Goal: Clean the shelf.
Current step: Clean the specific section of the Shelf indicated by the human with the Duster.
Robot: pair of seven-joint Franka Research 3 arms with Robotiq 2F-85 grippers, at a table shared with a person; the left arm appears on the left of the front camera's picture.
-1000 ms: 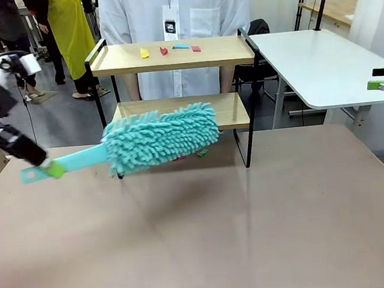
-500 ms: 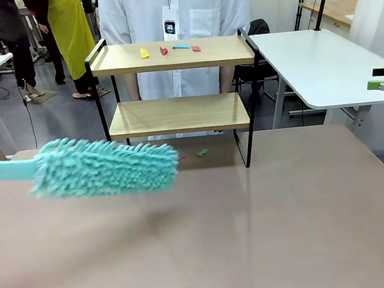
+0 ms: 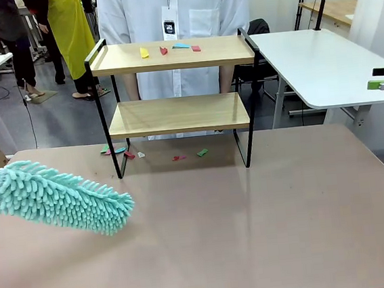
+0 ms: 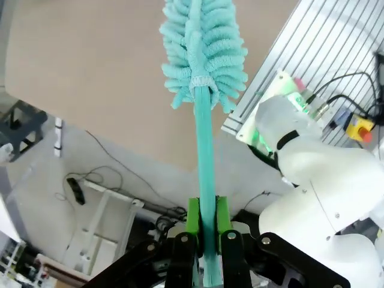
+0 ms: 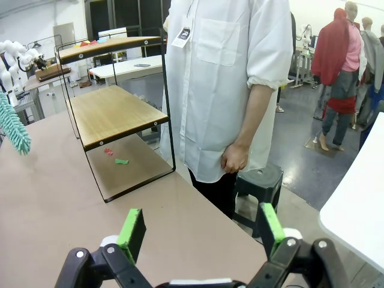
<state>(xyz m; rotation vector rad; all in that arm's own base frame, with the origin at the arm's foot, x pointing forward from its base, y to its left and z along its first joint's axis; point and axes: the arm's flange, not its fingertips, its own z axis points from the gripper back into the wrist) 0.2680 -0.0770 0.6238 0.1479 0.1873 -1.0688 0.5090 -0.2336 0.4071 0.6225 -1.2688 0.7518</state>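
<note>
Front view. The shelf (image 3: 175, 115) stands at the far side of the beige table (image 3: 255, 233), near its middle, its black frame legs on the tabletop. The upper board carries a row of small coloured scraps (image 3: 169, 49): yellow, red, blue and pink. The lower board is bare. More loose bits (image 3: 131, 152) lie on the table under and just to the left of the shelf. A teal duster (image 3: 61, 197) hangs over the left part of the table, well apart from the shelf, with its fluffy head sloping down to the right. A person (image 3: 173, 23) in a white shirt stands behind the shelf. A white table (image 3: 313, 64) stands to the right.

Left wrist view. The left gripper (image 4: 207, 225) is clamped on the flat handle of the duster, a green pad pressed against each side. The handle runs straight up from the gripper to the head, which lies over the edge of the beige table.

Right wrist view. The fingers of the right gripper (image 5: 201, 231) are spread wide apart with nothing between them. The shelf appears farther off at the left, with red and green bits on the table beneath it. The person stands just beside the shelf's near end, one hand (image 5: 237, 159) hanging down.
</note>
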